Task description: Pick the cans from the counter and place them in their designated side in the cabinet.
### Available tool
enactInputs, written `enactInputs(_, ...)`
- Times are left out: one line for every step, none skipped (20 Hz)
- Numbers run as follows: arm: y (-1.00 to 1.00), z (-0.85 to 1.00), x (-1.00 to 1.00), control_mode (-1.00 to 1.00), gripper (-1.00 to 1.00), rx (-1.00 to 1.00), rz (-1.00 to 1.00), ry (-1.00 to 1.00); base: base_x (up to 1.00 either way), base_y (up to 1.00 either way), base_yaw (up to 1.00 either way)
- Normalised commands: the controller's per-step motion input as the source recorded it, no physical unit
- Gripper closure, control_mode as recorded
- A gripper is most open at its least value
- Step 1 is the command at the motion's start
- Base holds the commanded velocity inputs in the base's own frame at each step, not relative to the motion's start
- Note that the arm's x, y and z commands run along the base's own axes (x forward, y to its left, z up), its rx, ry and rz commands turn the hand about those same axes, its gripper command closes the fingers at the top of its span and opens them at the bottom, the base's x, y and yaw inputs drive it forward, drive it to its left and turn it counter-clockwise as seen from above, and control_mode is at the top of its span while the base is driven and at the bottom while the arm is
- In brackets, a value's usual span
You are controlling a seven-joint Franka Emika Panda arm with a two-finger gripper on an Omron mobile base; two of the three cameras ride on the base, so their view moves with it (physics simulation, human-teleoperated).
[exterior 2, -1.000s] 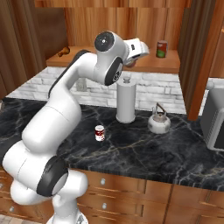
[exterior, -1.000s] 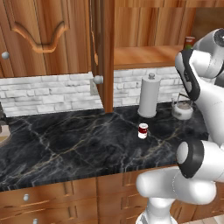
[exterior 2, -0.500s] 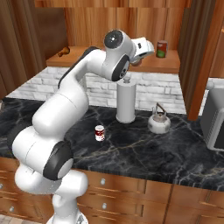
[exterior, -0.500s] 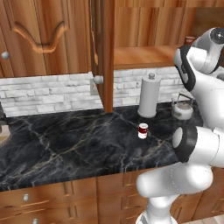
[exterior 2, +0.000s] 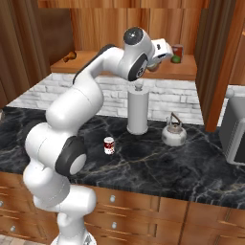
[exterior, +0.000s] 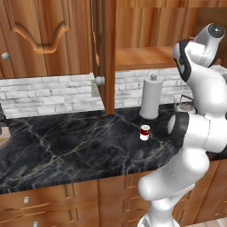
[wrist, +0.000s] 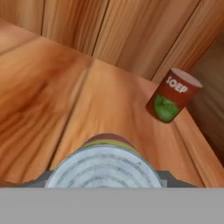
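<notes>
Cabinet [exterior 2: 191, 72] is standing open above the black marble tabletop [exterior 2: 158, 167], and the arm is reaching over its plank shelf [wrist: 105, 109]. The paper-towel roll [exterior 2: 137, 111] and kettle [exterior 2: 173, 133] are sitting below. The tool [exterior 2: 167, 50] is clamping the yellow-banded can [wrist: 105, 164] above the shelf, near the red soup can [wrist: 173, 96]. The red-and-white can [exterior 2: 109, 145] is waiting on the tabletop. Releasing too high could be tipping the can, sending it rolling against the soup can.
</notes>
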Motion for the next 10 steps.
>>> enactInputs(-0.12, -0.05, 0.39, -1.00, 1.00, 0.03, 0.00, 0.09, 0.00, 0.00, 0.00)
enactInputs(-0.13, -0.05, 0.39, -1.00, 1.00, 0.03, 0.00, 0.08, 0.00, 0.00, 0.00)
enactInputs(-0.13, -0.06, 0.38, -1.00, 1.00, 0.03, 0.00, 0.08, 0.00, 0.00, 0.00)
enactInputs(-0.15, -0.07, 0.38, -1.00, 1.00, 0.02, 0.00, 0.05, 0.00, 0.00, 0.00)
enactInputs(-0.16, -0.07, 0.37, -1.00, 1.00, 0.01, 0.00, 0.03, 0.00, 0.00, 0.00)
enactInputs(-0.15, -0.08, 0.38, -1.00, 1.00, 0.01, 0.00, 0.03, 0.00, 0.00, 0.00)
enactInputs(-0.16, -0.08, 0.38, -1.00, 1.00, 0.01, 0.00, 0.03, 0.00, 0.00, 0.00)
enactInputs(-0.15, -0.08, 0.38, -1.00, 1.00, 0.01, 0.00, 0.03, 0.00, 0.00, 0.00)
enactInputs(-0.15, -0.09, 0.38, -1.00, 1.00, 0.01, 0.00, 0.03, 0.00, 0.00, 0.00)
enactInputs(-0.15, -0.11, 0.38, -1.00, 1.00, 0.01, 0.00, 0.04, 0.00, 0.00, 0.00)
